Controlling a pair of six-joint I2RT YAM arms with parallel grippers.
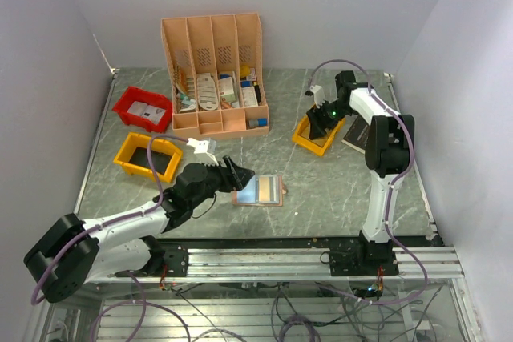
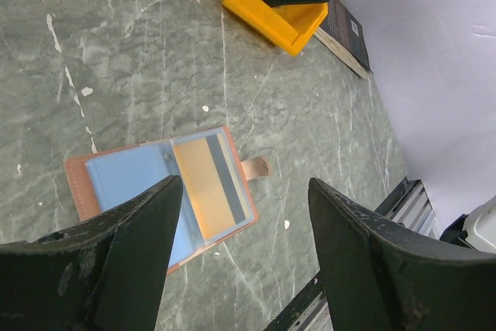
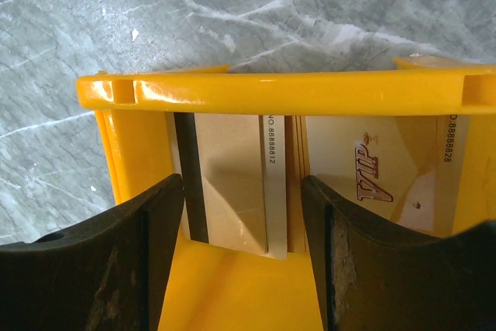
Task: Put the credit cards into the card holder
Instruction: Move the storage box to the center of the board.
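Observation:
The tan card holder lies open and flat on the table, and its pale blue pocket panels face up. One gold card with a dark stripe sits in its right pocket. My left gripper hovers open above the holder's far left corner, holding nothing. The credit cards lie stacked in a yellow bin, and beside them is a card marked VIP. My right gripper reaches into that bin, open, with its fingers on either side of the stack.
A black book lies right of the bin. The peach slotted organiser stands at the back. A red bin and a second yellow bin sit at the left. The metal rail runs along the near edge.

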